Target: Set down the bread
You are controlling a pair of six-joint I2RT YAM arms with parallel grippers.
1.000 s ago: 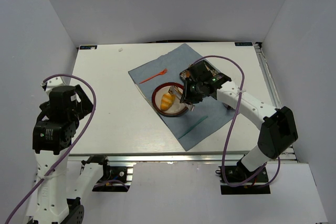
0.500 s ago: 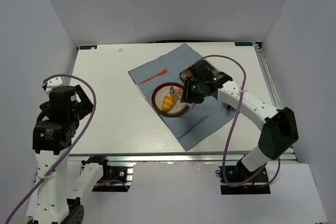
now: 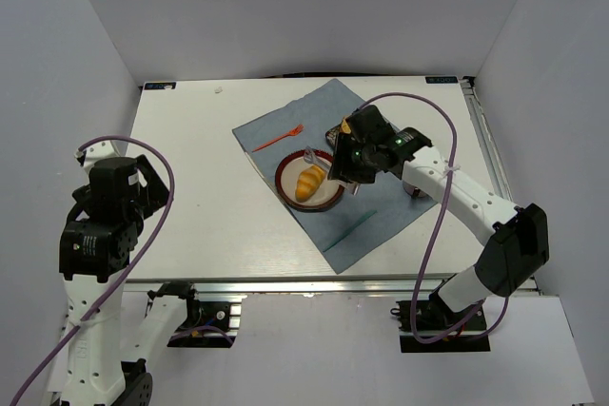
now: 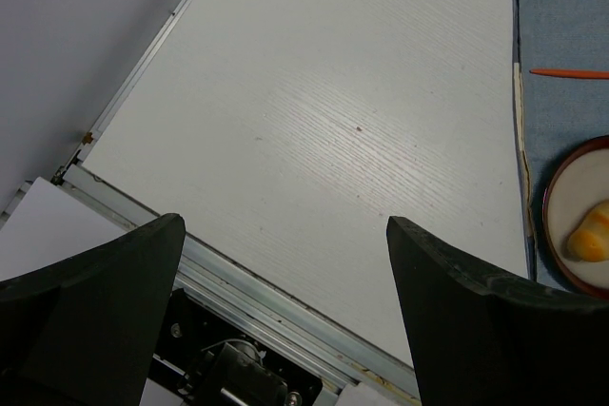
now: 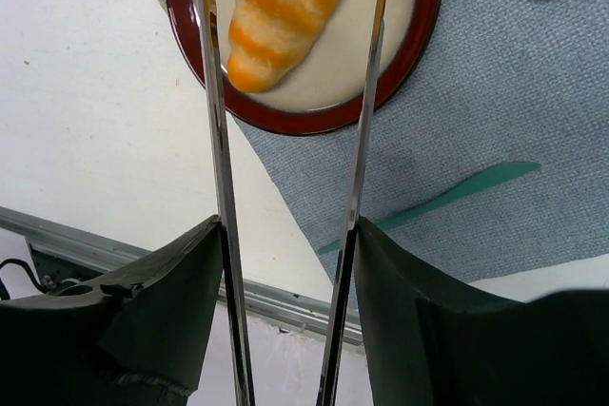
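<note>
**Bread** (image 5: 285, 11): small golden-yellow croissant with banded ridges and tapered ends. It lies slantwise on the cream centre of the red plate (image 5: 419, 40), well inside the glossy rim. You can judge it as set down.

**Metal tongs** (image 5: 218, 140): two thin, bright, smooth arms reaching over the plate. They straddle the croissant and seem to stand clear of it, probably sprung apart to let it go.

**Right hand** (image 5: 285, 235): matte black fingers, partly spread, grip the tongs from outside and hold nothing else.

**Left hand** (image 4: 285, 225): far left of the plate, fingers wide apart, nothing between them. It looks parked out of your way.

**Blue cloth** (image 5: 514, 102): matt weave under the plate, serving as a mat.

**Teal utensil** (image 5: 447, 197): flat, on the cloth, on the robot's side of the plate.

**Orange fork** (image 3: 278, 140): on the cloth beyond the plate.

**Surface** (image 4: 314, 140): white and faintly grained.
</note>
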